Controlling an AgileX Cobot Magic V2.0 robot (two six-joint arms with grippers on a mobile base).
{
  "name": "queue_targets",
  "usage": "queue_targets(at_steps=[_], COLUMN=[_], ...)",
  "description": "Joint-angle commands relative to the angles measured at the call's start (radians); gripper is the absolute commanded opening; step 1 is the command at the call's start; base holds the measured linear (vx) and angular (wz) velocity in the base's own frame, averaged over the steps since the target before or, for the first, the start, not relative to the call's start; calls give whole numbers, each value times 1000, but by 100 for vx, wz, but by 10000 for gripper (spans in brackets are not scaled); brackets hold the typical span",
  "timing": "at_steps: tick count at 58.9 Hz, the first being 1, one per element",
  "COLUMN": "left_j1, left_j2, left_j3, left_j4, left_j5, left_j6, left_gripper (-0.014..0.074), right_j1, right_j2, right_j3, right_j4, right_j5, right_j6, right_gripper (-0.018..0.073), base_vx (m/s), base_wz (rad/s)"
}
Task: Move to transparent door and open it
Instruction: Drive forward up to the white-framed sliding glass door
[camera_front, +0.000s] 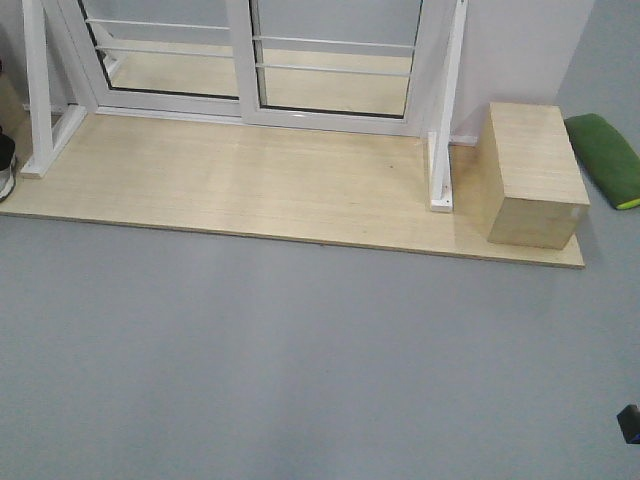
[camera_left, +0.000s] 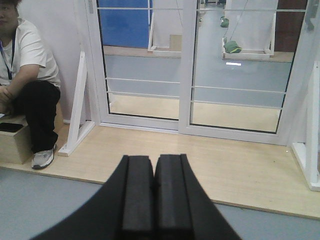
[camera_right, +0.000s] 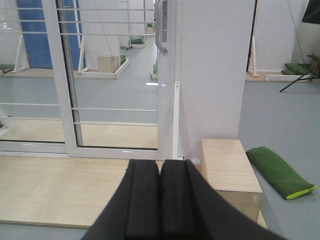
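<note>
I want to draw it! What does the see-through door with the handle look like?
The transparent door is a tall clear glass panel in a white frame, crossed by thin white horizontal bars. A curved silver-grey handle sits high on its right edge. It stands upright above the pale wooden platform and looks slid shut against the white wall.

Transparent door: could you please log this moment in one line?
approach | transparent door closed, handle untouched | left gripper shut | right gripper shut

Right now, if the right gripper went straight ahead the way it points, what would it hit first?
The right gripper would probably meet the white-framed transparent glass door, at its right edge below the curved silver-grey handle; depth unclear.
</note>
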Motion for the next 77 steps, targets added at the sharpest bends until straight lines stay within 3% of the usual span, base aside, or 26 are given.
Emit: queue_targets(at_steps=[1,77], left_j1=[-5,-5], left_j2=[-14,-14], left_j3=[16,16], left_j4=[-11,-11], left_j5=[-80,-80], left_j6=[-3,-3], left_gripper=[-6,-6], right_j1=[-4,-4], right_j2=[-16,-16], right_j3=[5,5], right_j4=[-5,-5], right_j5=[-85,-85], right_j6=[-7,-7], right_gripper=[-6,-6], base_vx=[41,42], base_wz=[7,1])
